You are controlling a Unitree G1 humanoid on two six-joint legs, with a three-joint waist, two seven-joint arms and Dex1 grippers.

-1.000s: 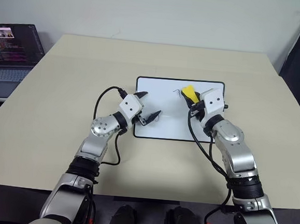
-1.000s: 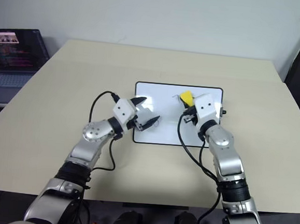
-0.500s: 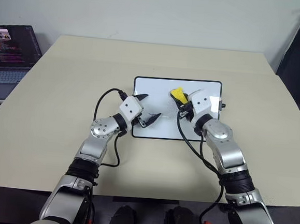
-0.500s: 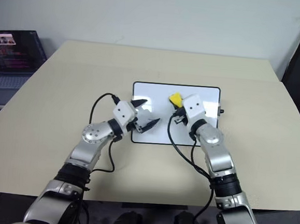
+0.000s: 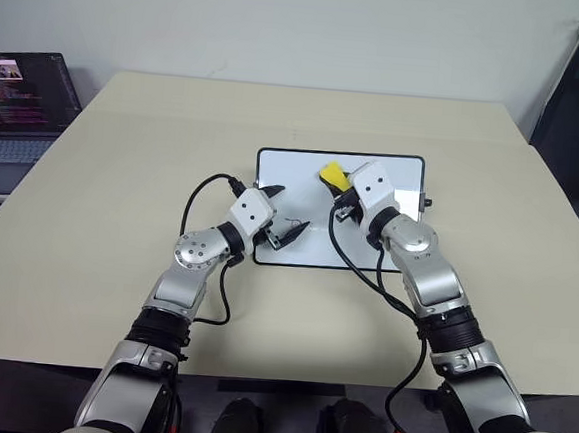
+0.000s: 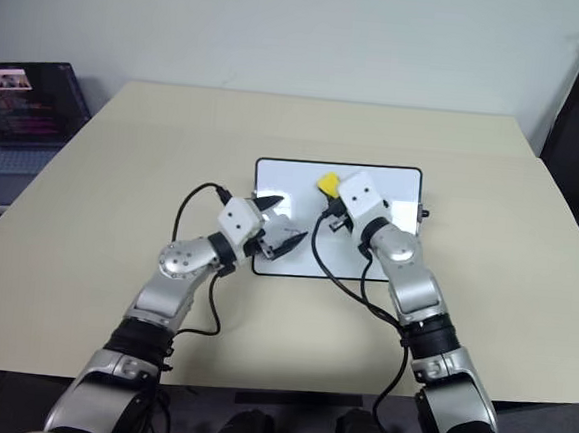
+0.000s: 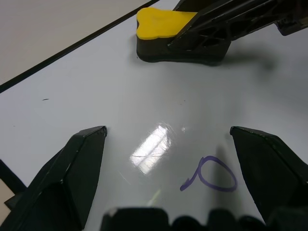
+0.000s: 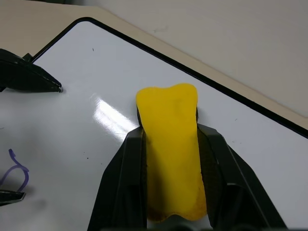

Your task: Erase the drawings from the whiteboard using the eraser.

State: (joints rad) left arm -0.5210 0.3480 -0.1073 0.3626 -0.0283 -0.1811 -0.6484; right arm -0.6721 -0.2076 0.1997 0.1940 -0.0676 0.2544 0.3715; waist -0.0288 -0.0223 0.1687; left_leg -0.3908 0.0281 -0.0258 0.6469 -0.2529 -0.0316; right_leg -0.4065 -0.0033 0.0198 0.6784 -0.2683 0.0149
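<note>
In the upper middle of the head view, the right gripper (image 5: 342,189) has its fingers closed tight on the yellow eraser (image 5: 333,174), whose dark underside rests on the whiteboard (image 5: 403,170) near its far edge. The left gripper (image 5: 285,214) hangs over the board's left part with its fingers spread wide and holding nothing. Between them a loop drawing (image 7: 210,174) remains. The wiping step seems to be in hand. The next move probably calls for sliding the eraser toward this loop while pressing it flat.
</note>
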